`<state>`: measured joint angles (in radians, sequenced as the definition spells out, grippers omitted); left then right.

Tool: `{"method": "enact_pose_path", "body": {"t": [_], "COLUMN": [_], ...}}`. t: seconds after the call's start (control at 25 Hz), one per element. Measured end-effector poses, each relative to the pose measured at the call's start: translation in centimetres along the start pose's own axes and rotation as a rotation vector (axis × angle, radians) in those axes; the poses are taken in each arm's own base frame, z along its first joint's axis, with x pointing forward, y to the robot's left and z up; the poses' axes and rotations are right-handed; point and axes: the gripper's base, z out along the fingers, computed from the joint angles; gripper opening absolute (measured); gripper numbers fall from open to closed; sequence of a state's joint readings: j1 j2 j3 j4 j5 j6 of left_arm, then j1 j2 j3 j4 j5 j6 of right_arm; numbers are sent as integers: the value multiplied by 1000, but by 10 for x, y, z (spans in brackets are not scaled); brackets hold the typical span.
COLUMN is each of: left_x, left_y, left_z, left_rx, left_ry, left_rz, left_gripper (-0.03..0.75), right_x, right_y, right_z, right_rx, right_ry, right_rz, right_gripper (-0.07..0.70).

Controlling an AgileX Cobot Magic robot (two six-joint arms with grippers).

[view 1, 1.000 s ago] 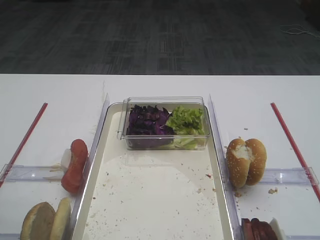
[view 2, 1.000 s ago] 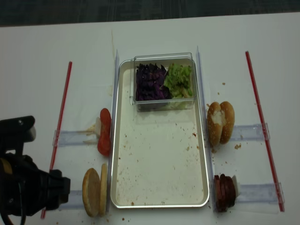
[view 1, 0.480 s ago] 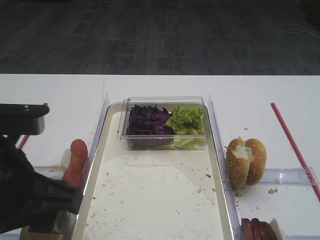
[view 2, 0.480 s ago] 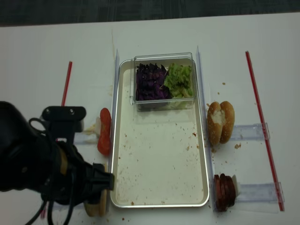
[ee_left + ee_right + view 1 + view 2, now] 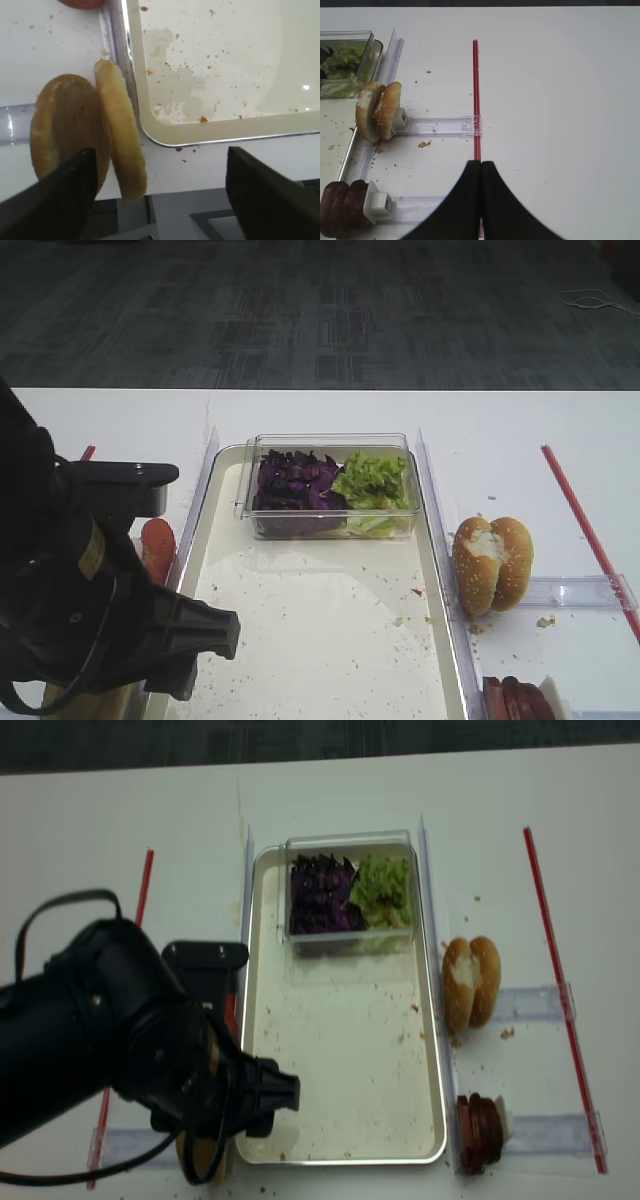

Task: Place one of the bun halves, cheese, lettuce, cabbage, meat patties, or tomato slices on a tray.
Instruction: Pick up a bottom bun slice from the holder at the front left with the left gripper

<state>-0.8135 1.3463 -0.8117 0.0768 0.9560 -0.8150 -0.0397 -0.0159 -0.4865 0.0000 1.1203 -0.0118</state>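
Standing on edge just outside the near left corner of the tray (image 5: 210, 131), two plain bun halves are seen in the left wrist view: the bun half (image 5: 121, 131) with the pale crust edge is nearest the tray rim, and the duller tan half (image 5: 65, 125) is pressed against its outer side. The left gripper (image 5: 157, 192) is held above them with its jaws spread wide and nothing between them; the left finger (image 5: 52, 200) is overlapped with the lower edge of the tan half, while the right finger (image 5: 270, 192) is positioned past the tray's near rim, so that the pale bun half lies between the two fingers, nearer the left one. No contact with either half can be confirmed. In the exterior views the left arm (image 5: 120, 1030) is seen covering the bun position at the tray's left side. The tray is speckled with crumbs and bears a clear plastic box (image 5: 330, 445) at its far end, in which cabbage (image 5: 292, 483) is held on the left and lettuce (image 5: 374, 480) on the right. The right gripper (image 5: 481, 200) is shown in its wrist view with fingers partly open, empty, over the white table (image 5: 560, 75) beside a red strip (image 5: 476, 90). A sesame bun (image 5: 377, 111) is stood right of the tray.
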Motion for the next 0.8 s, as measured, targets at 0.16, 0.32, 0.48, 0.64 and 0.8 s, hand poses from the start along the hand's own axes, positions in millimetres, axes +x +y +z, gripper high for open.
{"method": "enact_pose_path", "body": {"t": [0.16, 0.32, 0.48, 0.64, 0.8], "left_x": [-2, -5, -8, -11, -14], "left_y": [-2, -3, -4, -4, 0], "left_z": [9, 19, 29, 35, 35], "left_rx": [-26, -64, -86, -99, -125], "left_ry": [19, 29, 49, 42, 38], "left_rz": [3, 18, 19, 31, 35], "left_gripper": [526, 525, 524, 485, 414], "right_x": [0, 0, 0, 0, 0], "right_y": [0, 0, 0, 0, 0], "right_z": [0, 0, 0, 0, 0], "right_rx": [0, 0, 0, 0, 0], "right_ry": [2, 2, 2, 2, 2], "right_rz": [0, 0, 0, 0, 0], "right_gripper": [308, 308, 308, 308, 308]}}
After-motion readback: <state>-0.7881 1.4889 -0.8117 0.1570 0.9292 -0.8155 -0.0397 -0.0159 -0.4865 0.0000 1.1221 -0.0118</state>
